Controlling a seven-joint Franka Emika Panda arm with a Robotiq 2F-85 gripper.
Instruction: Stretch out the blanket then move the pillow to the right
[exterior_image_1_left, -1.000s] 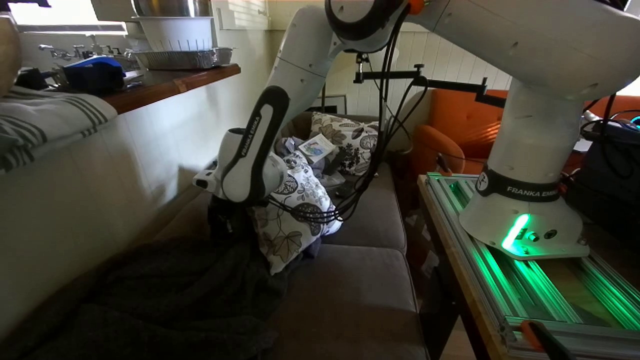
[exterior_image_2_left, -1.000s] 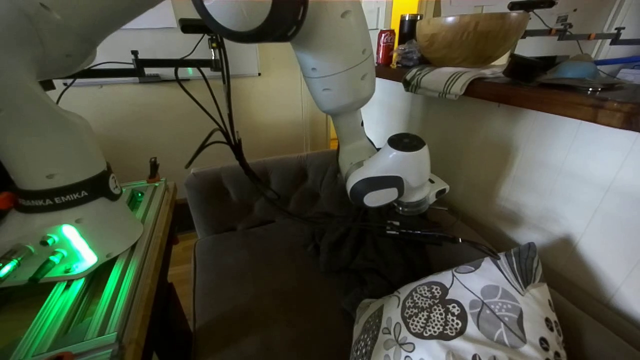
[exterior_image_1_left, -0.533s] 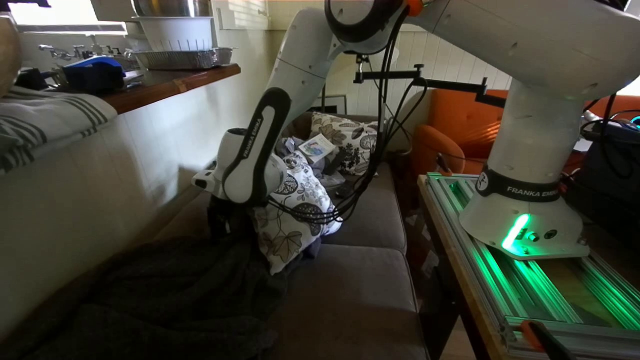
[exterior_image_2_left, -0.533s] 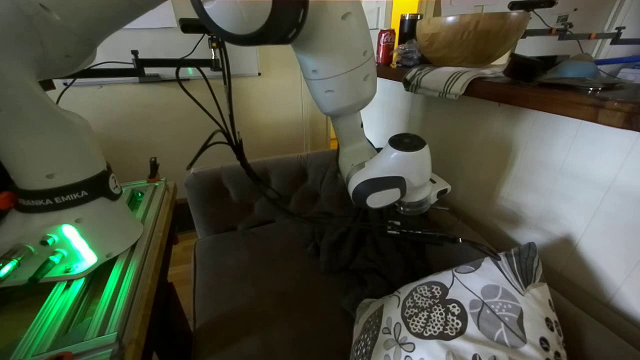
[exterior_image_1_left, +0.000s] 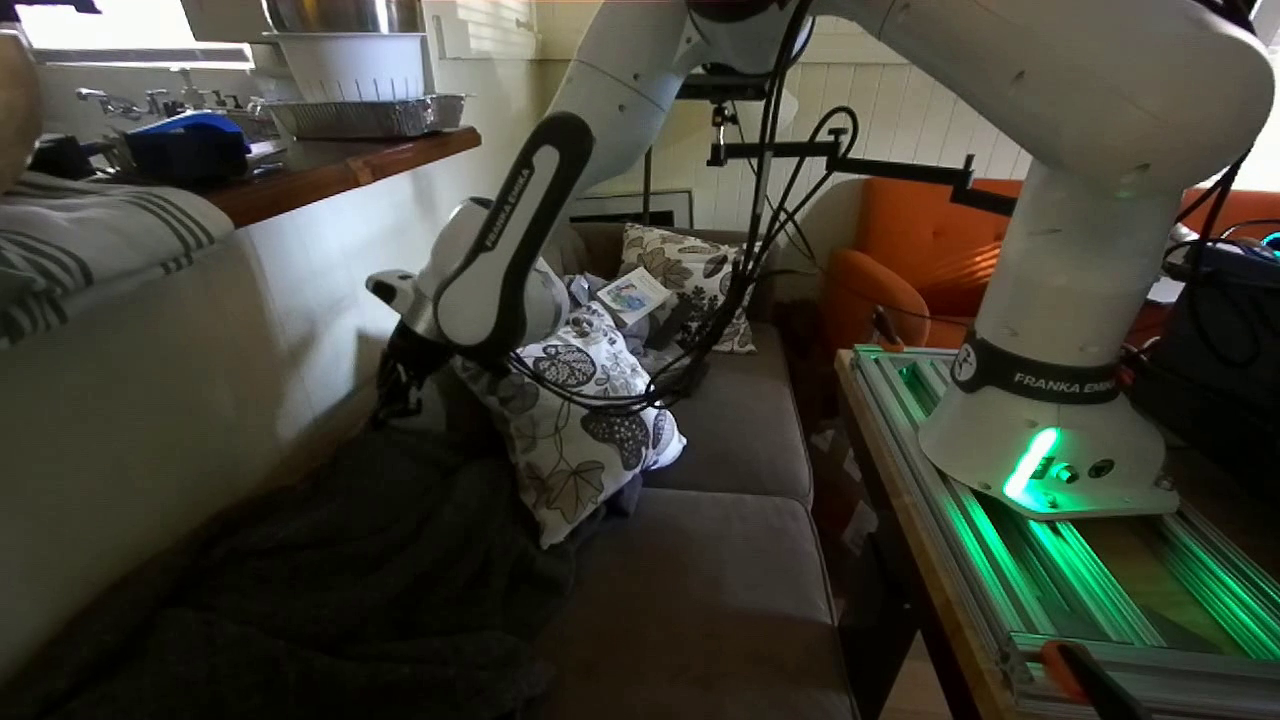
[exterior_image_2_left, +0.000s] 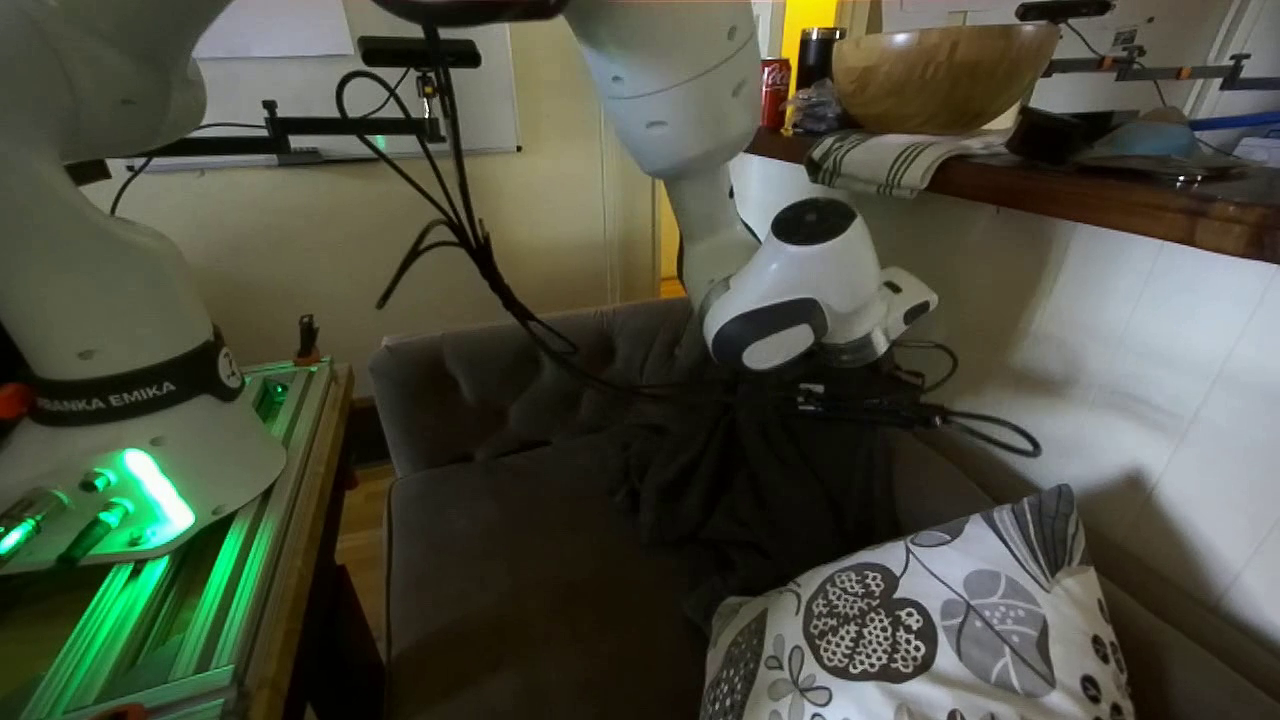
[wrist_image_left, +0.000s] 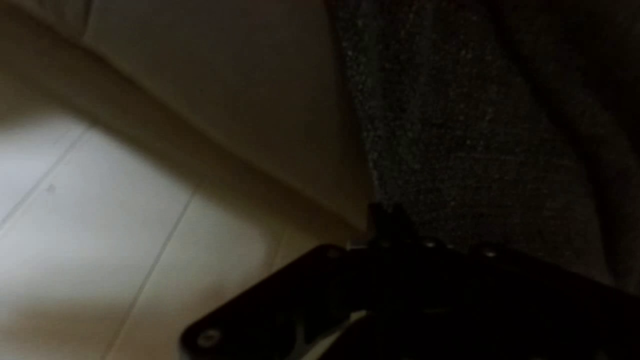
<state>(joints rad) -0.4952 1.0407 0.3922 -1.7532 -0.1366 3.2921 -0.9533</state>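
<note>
The dark grey blanket (exterior_image_1_left: 400, 560) lies bunched over the couch; it also shows in an exterior view (exterior_image_2_left: 760, 500) and in the wrist view (wrist_image_left: 475, 140). My gripper (exterior_image_1_left: 395, 405) is near the wall at the back of the couch. In the wrist view my gripper's fingertips (wrist_image_left: 387, 215) are close together at the blanket's edge, and the cloth rises up to them. The view there is very dark. In an exterior view the fingertips are hidden behind the cables and wrist. The white pillow with grey leaf print (exterior_image_1_left: 590, 440) leans beside the blanket; it also shows in an exterior view (exterior_image_2_left: 920, 630).
The brown couch (exterior_image_1_left: 690, 600) runs along the white wall (exterior_image_1_left: 330, 290). A wooden counter ledge (exterior_image_1_left: 350, 175) with dishes overhangs it. A second patterned pillow (exterior_image_1_left: 690, 280) and a small book (exterior_image_1_left: 633, 296) are at the couch's far end. Loose cables (exterior_image_2_left: 990, 430) hang from the wrist.
My gripper has risen and moved toward the wall, tilting as it went. The blanket's edge has been lifted with it. The pillow has stayed about where it was.
</note>
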